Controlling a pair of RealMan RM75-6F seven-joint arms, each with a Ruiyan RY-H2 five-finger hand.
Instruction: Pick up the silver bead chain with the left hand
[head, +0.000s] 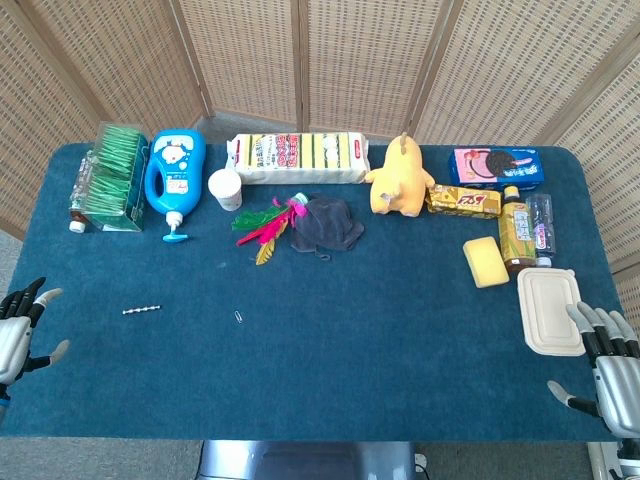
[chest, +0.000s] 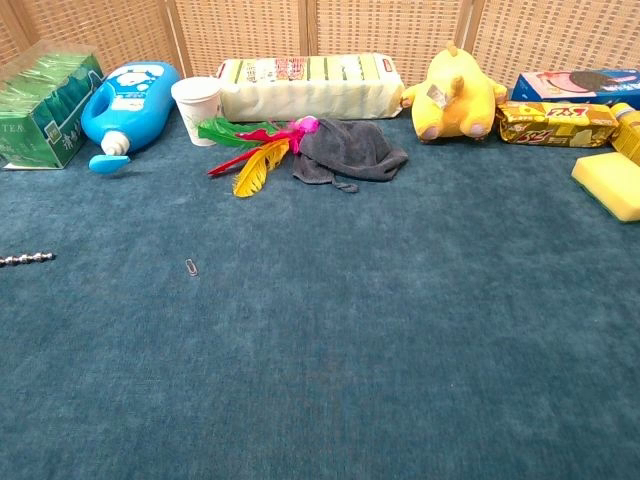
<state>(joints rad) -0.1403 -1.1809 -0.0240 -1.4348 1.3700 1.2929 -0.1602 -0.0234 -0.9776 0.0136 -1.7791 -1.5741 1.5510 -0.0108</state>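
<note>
Item: short silver bead chain (head: 141, 310), lying straight and flat on the blue carpeted tabletop (head: 350, 340), at about 9 o'clock from table centre, near the left edge. In the chest view it shows only at the far left margin, partly cut off. Untouched; pickup not yet begun.

Left hand (head: 20, 330): at the table's left edge, 8 o'clock, fingers spread, holding nothing; near the chain but apart from it, probably staged for the reach.

Right hand (head: 610, 365): at 4 o'clock, fingers apart and empty, just beside a white lidded plastic container (head: 549, 310); likely parked clear of the work.

Nearby: small metal paper clip (head: 239, 317), at 3 o'clock from the chain, a possible distraction. Other goods line the far edge at 12 o'clock, leaving the approach unobstructed.
</note>
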